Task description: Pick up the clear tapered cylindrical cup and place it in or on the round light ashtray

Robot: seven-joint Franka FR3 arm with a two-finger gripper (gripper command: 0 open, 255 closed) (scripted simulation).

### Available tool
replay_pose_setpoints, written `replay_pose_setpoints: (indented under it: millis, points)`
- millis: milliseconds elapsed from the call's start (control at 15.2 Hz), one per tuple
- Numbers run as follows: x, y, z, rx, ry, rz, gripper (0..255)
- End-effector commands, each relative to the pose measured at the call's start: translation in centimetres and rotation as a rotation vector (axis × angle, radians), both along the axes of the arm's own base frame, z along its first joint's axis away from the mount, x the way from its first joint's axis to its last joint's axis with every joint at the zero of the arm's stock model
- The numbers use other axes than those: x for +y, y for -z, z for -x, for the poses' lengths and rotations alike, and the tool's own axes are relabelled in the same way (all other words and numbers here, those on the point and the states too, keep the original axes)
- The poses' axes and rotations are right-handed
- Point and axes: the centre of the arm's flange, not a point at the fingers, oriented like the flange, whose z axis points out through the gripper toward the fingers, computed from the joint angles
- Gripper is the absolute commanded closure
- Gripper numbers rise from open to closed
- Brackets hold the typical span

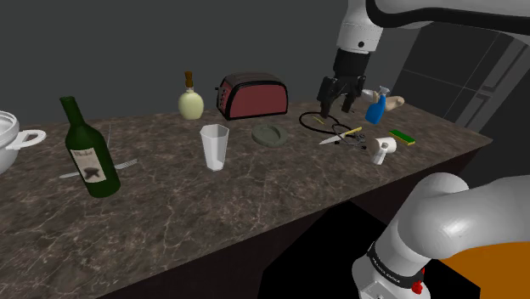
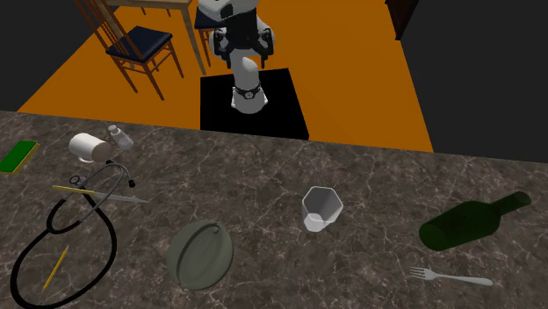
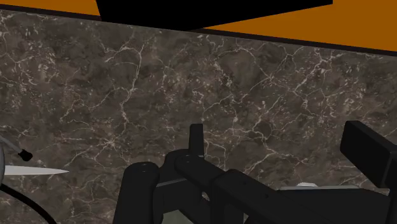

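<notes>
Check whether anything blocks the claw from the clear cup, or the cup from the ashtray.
Nothing visible does. The open claw hangs above the counter, to the shoulder view's right of the ashtray; only that low ashtray lies between it and the upright cup. Bare counter separates cup and ashtray; the toaster stands behind both.

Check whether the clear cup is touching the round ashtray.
Apart. The second exterior view shows a stretch of bare countertop between the cup and the ashtray.

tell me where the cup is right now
The cup stands upright on the counter. In the shoulder view it is between the green bottle on its left and the ashtray on its right, touching neither.
</notes>
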Motion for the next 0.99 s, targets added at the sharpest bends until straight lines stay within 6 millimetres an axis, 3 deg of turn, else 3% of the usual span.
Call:
replay_pose_setpoints:
  millis: [0, 924]
  points:
    - [0.0, 0.0, 0.0, 0.000, 0.000, 0.000, 0]
    - [8.8, 6.9, -15.2, 0.003, -0.025, 0.044, 0]
